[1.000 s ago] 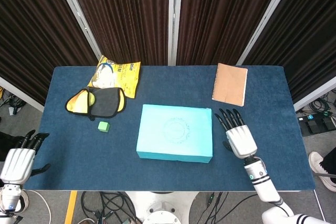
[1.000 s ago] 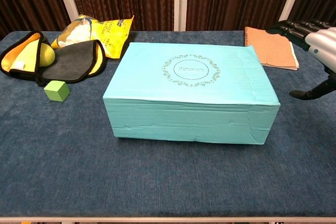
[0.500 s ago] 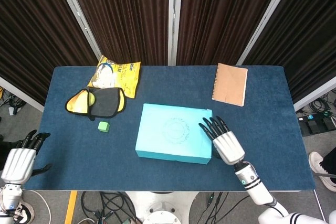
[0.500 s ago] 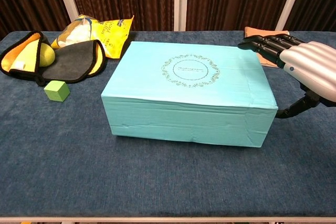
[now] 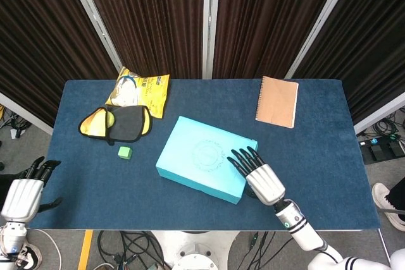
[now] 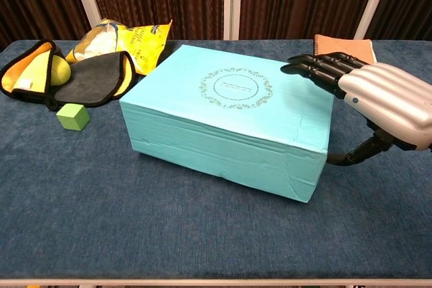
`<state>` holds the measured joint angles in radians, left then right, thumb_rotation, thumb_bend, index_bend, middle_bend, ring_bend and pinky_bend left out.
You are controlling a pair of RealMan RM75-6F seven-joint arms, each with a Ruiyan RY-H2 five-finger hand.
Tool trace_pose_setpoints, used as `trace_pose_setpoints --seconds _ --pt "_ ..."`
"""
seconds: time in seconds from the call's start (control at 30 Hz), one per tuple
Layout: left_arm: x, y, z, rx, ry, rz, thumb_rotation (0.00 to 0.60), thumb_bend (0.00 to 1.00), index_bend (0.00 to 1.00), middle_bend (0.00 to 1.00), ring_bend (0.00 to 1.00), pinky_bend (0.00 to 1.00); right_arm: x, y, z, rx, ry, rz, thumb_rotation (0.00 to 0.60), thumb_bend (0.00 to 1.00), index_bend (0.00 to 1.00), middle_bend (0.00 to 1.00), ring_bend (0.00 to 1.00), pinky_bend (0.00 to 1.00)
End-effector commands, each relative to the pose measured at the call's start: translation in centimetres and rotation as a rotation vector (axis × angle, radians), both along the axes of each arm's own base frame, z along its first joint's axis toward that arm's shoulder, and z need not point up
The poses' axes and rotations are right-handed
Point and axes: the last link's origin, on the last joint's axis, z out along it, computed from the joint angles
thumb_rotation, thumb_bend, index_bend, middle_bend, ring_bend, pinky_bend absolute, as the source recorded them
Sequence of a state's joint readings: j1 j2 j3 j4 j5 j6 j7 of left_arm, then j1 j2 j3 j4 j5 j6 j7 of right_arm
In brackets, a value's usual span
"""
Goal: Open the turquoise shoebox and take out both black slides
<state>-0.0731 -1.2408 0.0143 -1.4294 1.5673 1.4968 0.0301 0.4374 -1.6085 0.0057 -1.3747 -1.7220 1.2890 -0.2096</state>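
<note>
The shoebox (image 5: 204, 167) has swung round since a second ago: it was square to the table edge, now it sits skewed mid-table, lid on. The right hand (image 5: 259, 177) has come in from beside it, and its flat, spread fingers (image 6: 317, 70) lie on the lid's right end with the thumb at the side wall (holding nothing). So the contact is turning the box, not opening it. The slides aren't visible. The left hand (image 5: 23, 191) hangs off the table's near-left corner, fingers loosely spread, empty.
</note>
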Motion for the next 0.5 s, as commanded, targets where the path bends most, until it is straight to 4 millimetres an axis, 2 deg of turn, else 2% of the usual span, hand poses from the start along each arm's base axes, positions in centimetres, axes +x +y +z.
trace_pose_setpoints --seconds 0.03,0.23,0.37,0.5 --pt "0.0 0.0 0.0 -0.001 -0.001 0.001 0.600 0.00 0.16 0.16 0.08 0.29 0.1 0.3 0.1 0.002 0.004 0.008 0.600 0.00 0.00 0.00 0.00 0.00" --pt "0.0 -0.1 0.0 -0.003 -0.002 0.000 0.600 0.00 0.16 0.16 0.08 0.29 -0.9 -0.2 2.0 -0.073 0.055 0.011 0.600 0.00 0.00 0.00 0.00 0.00" --pt "0.1 0.0 0.0 -0.003 0.000 -0.006 0.600 0.00 0.16 0.16 0.08 0.29 -2.1 -1.5 3.3 -0.130 0.128 -0.017 0.600 0.00 0.00 0.00 0.00 0.00" --pt "0.2 0.0 -0.2 -0.013 0.004 -0.006 0.600 0.00 0.16 0.16 0.08 0.29 -2.7 -2.9 3.8 -0.135 0.157 -0.046 0.600 0.00 0.00 0.00 0.00 0.00"
